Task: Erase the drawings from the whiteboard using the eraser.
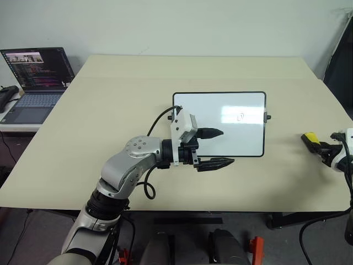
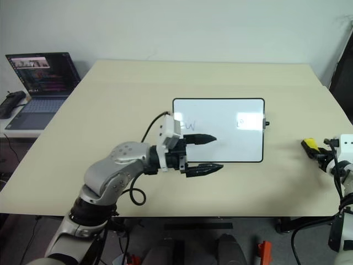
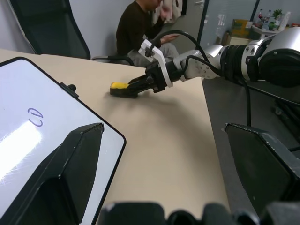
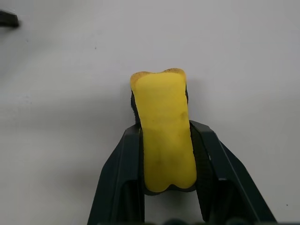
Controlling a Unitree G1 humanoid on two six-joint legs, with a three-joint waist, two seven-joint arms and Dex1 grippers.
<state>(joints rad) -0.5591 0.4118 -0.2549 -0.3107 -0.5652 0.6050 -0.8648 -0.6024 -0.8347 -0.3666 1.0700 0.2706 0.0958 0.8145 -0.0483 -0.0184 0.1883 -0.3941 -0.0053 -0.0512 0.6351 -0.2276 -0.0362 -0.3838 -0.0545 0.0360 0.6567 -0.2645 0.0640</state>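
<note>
Yellow eraser (image 4: 166, 131) in right tool (image 4: 166, 154)

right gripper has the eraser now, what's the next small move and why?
Probably lift the eraser off the table and carry it left toward the whiteboard. The right gripper is shut on it, off to the board's right, while the drawings are unerased. The left gripper hovers open at the board's near-left corner.

Beige table (image 1: 110, 127), pale wall (image 1: 182, 25), laptop (image 1: 34, 83) left

The laptop (image 1: 34, 83) is cut off at the picture's edge, and the drawings (image 2: 190, 126) are small but partly readable.
</note>
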